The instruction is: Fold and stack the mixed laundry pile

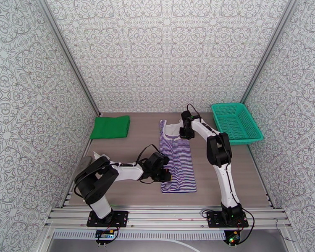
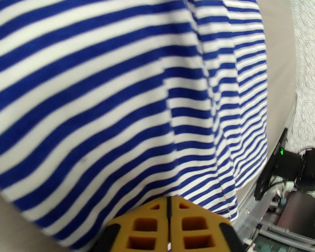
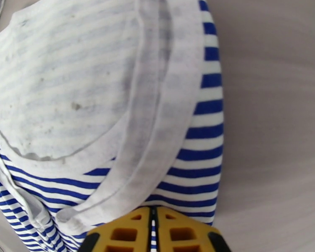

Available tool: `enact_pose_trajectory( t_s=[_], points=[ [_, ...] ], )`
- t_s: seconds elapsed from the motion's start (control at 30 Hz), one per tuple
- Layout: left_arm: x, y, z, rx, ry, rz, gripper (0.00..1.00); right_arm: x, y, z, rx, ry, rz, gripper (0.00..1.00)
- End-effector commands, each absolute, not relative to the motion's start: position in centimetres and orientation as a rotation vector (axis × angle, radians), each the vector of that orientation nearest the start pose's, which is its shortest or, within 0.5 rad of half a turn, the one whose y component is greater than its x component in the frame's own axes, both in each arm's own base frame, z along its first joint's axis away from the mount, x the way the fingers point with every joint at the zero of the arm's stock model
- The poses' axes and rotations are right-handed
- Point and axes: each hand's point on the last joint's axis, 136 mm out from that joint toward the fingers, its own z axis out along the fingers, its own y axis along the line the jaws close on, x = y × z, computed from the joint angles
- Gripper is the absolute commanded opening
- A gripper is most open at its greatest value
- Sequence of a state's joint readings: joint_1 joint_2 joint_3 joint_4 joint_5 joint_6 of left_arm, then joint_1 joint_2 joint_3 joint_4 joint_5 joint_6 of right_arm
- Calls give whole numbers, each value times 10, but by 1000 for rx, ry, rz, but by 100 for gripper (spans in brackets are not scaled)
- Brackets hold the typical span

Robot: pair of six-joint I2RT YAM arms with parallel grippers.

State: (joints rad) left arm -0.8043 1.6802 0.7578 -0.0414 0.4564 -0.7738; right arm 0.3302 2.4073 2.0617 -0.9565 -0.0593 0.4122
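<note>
The purple-and-white striped shirt (image 1: 178, 162) lies flat and lengthwise mid-table, with its white collar trim (image 3: 155, 101) at the far end. The green cloth (image 1: 110, 127) rests folded at the back left. My right gripper (image 1: 185, 135) is at the collar end, shut on the shirt's edge (image 3: 199, 181); striped cloth shows in the slit between its yellow fingers (image 3: 128, 234). My left gripper (image 1: 168, 175) sits at the shirt's near left edge. Its fingers (image 2: 143, 227) are together at the hem (image 2: 115, 206), and I cannot tell whether cloth is pinched between them.
A teal mesh basket (image 1: 236, 122) stands at the back right, just beyond the right arm. Patterned walls close in the table on three sides. Bare tabletop (image 1: 224, 173) lies right of the shirt, and an aluminium rail (image 1: 166, 215) runs along the near edge.
</note>
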Motion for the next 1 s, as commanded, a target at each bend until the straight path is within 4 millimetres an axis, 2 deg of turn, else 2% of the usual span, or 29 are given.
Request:
enact_pose_trajectory(
  t_s=[0.0,0.07,0.13,0.2,0.33,0.4,0.57,0.77,0.87,0.97],
  points=[
    [215,-317,70,234,2750,-999,24,495,183,85,60,2825,304,21],
    [210,-307,81,223,2748,-952,27,483,180,121,54,2756,340,29],
    [203,-297,84,202,2769,-927,32,458,174,141,68,2712,379,37],
    [191,-288,79,191,2803,-913,34,429,169,146,92,2701,432,41],
    [167,-279,67,176,2865,-893,40,353,156,128,171,2744,547,45],
    [157,-281,62,166,2893,-919,44,312,152,108,209,2807,620,46],
    [135,-281,45,109,2951,-920,47,236,148,70,299,2928,757,47],
    [128,-285,36,77,2960,-948,51,185,144,47,375,3004,785,48],
    [128,-280,30,49,2970,-903,52,168,146,37,365,3047,764,49],
    [128,-279,27,35,2969,-893,56,158,145,30,367,3074,747,49]
  ],
)
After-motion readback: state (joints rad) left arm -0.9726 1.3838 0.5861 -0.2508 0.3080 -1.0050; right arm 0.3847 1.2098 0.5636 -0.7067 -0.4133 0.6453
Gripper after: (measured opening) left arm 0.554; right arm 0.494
